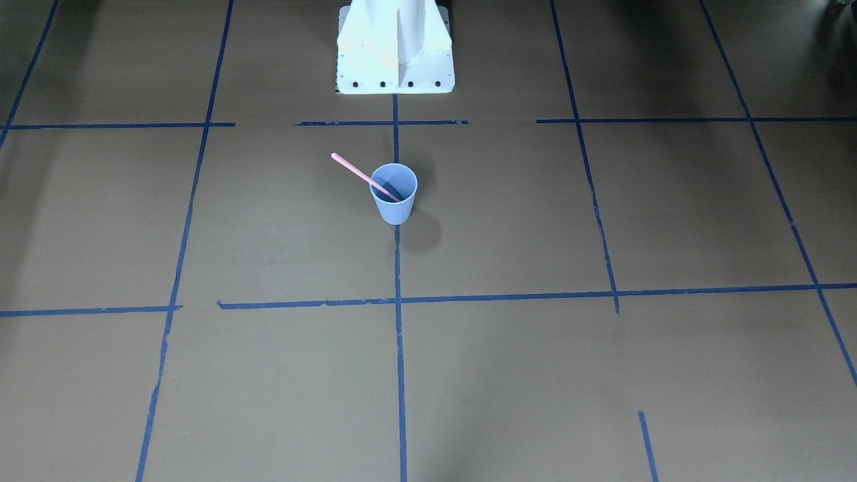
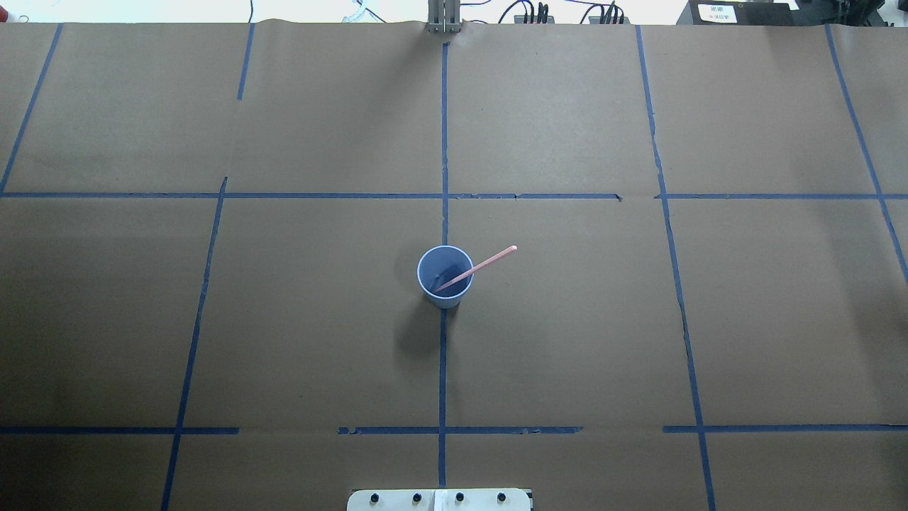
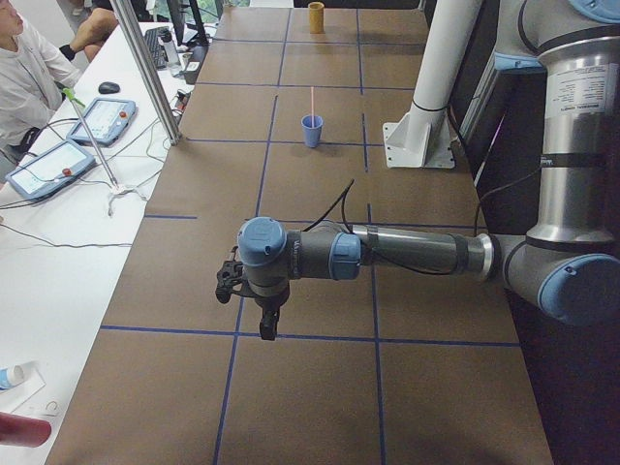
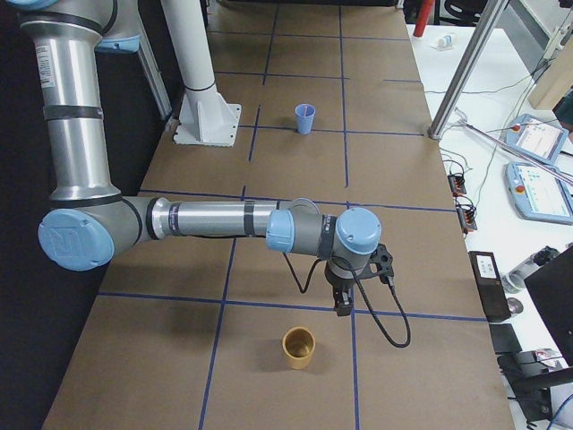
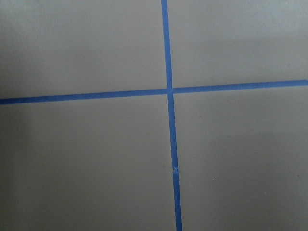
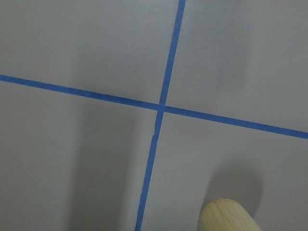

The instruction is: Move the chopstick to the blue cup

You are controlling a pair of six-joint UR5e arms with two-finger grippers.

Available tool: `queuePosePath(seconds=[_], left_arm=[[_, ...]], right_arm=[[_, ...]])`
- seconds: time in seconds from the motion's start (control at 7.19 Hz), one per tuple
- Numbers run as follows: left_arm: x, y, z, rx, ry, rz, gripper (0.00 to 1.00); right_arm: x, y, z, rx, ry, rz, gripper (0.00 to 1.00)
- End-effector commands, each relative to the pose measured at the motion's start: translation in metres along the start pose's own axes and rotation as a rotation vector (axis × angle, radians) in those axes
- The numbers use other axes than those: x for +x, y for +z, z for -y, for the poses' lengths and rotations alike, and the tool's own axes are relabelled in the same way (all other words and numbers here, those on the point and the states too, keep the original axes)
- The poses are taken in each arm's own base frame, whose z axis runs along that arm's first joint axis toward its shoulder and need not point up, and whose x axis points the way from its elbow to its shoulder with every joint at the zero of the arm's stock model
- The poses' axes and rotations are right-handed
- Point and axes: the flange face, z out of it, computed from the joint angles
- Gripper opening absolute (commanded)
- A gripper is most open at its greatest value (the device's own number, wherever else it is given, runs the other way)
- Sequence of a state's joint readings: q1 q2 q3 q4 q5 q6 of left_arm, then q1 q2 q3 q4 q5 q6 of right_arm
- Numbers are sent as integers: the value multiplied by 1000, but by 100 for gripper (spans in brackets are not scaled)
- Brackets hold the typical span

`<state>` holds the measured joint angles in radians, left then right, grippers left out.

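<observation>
the blue cup (image 2: 445,299) stands upright on the centre tape line (image 2: 443,369), mid table (image 2: 567,341), well apart from every edge and from the base (image 1: 395,47). both arms are out at the table's ends, well apart from the blue cup. the left gripper (image 3: 265,327) hangs low over a tape crossing, and the right gripper (image 4: 341,306) hangs near the tan cup (image 4: 299,348). only the side views show them, so i cannot tell how far either is open, but neither has hold of anything.

the chopstick (image 2: 489,263) is thin and pink. its lower end is inside the blue cup, its shaft leans on the rim, and its top sticks out to the robot's right.

the right wrist view catches a bit of the tan cup at its bottom edge. the left wrist view shows tape on the table.
</observation>
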<state>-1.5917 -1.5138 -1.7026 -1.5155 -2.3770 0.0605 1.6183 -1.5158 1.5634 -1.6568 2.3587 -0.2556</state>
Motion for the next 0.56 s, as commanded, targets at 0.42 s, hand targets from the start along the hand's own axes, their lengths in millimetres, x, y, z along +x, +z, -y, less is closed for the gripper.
queuePosePath(seconds=[0.42], left_arm=[[9, 0, -23, -1, -2, -72, 100]], right_arm=[[6, 8, -15, 50, 158, -27, 100]])
